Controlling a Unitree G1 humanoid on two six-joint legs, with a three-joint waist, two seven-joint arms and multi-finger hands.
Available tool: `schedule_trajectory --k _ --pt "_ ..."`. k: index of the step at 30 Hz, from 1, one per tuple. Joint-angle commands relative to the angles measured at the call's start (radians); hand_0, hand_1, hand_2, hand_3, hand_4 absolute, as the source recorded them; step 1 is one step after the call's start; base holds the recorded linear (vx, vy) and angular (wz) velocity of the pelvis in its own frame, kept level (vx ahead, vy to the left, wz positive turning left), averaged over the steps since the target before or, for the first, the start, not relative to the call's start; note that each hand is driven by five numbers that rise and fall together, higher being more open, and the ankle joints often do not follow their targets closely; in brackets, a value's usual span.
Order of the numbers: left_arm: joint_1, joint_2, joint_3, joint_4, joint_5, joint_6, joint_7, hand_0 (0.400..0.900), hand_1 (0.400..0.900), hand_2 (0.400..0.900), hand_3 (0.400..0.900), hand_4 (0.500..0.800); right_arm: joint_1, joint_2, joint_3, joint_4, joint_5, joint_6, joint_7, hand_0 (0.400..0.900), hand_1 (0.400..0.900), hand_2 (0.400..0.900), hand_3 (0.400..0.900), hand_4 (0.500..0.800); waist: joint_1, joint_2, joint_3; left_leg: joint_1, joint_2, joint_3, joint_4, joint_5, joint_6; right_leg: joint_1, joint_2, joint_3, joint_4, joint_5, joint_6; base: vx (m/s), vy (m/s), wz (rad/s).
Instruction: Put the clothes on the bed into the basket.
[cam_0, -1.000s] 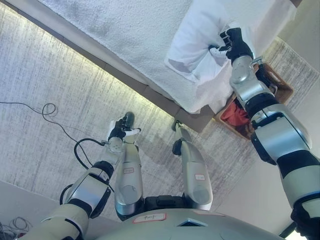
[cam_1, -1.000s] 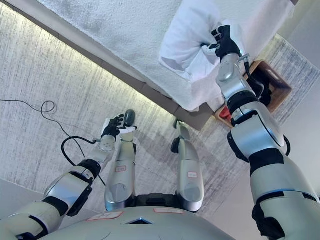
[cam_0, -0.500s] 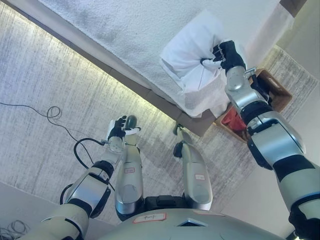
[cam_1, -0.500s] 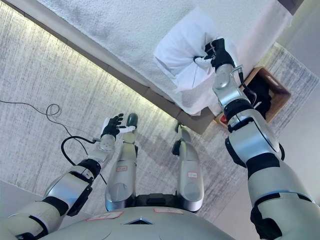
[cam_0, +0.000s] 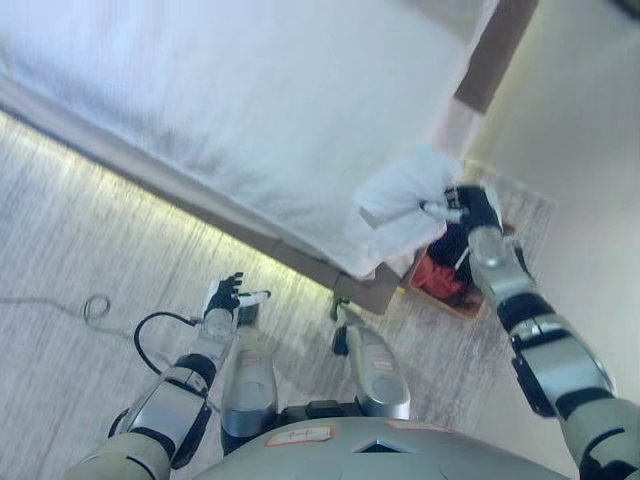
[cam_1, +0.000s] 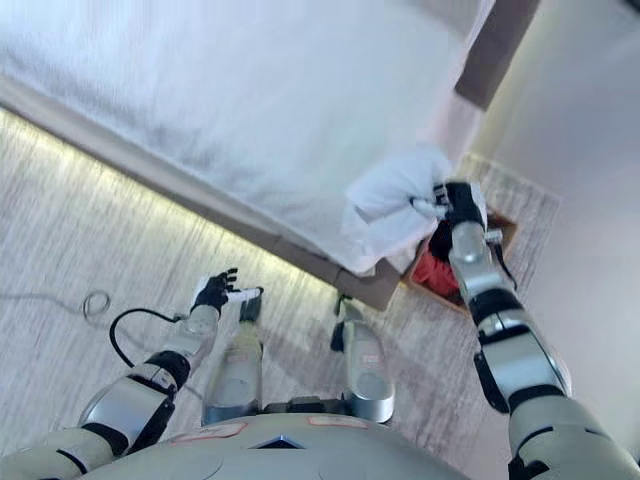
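Note:
My right hand (cam_0: 474, 207) is shut on a bunched white garment (cam_0: 408, 192) and holds it at the corner of the bed (cam_0: 220, 110), just above and left of the brown basket (cam_0: 478, 304). The basket stands on the floor beside the bed and holds red cloth (cam_0: 437, 276) and something dark. The same hand (cam_1: 456, 203) and garment (cam_1: 396, 184) show in the right eye view. My left hand (cam_0: 224, 295) is open and empty, low over the floor at the lower left.
The bed's white cover fills the upper left, with its lit base edge (cam_0: 150, 185) running diagonally. The bed frame's dark side shows at the top right, next to a pale wall. Carpeted floor (cam_0: 80, 260) lies in front of the bed.
The camera has swung, shifting the whole picture. My right hand has drawn the white garment off the bed's middle to its corner, down toward the basket. The left hand stays idle.

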Motion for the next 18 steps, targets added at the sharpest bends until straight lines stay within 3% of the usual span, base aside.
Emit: schedule_trajectory --k 1,13,18 --pt "-0.001 0.016 0.018 -0.031 0.050 -0.028 -0.037 0.900 0.900 0.900 0.900 0.800 0.017 -0.128 -0.082 0.027 0.021 -0.042 0.012 0.400 0.400 0.400 0.400 0.500 -0.030 0.051 -0.078 0.098 -0.027 0.081 -0.132 0.007 0.079 0.059 -0.005 0.073 0.059 -0.056 0.088 0.08 0.012 -0.23" --pt "0.067 0.022 0.047 0.024 0.080 -0.018 -0.107 0.900 0.900 0.900 0.900 0.800 0.093 -0.226 -0.238 0.347 0.088 -0.015 0.073 0.400 0.400 0.400 0.400 0.500 -0.041 0.072 -0.203 0.179 -0.026 0.120 -0.142 -0.022 0.078 0.154 0.001 0.084 -0.009 -0.050 0.096 0.03 -0.002 -0.11" --pt "0.085 0.016 0.050 0.029 0.081 -0.014 -0.118 0.900 0.900 0.900 0.900 0.800 0.064 -0.262 -0.252 0.384 0.102 -0.006 0.078 0.400 0.400 0.400 0.400 0.500 -0.039 0.089 -0.221 0.182 -0.030 0.128 -0.142 -0.021 0.075 0.165 -0.003 0.080 -0.023 -0.045 0.096 -0.01 -0.013 -0.04"
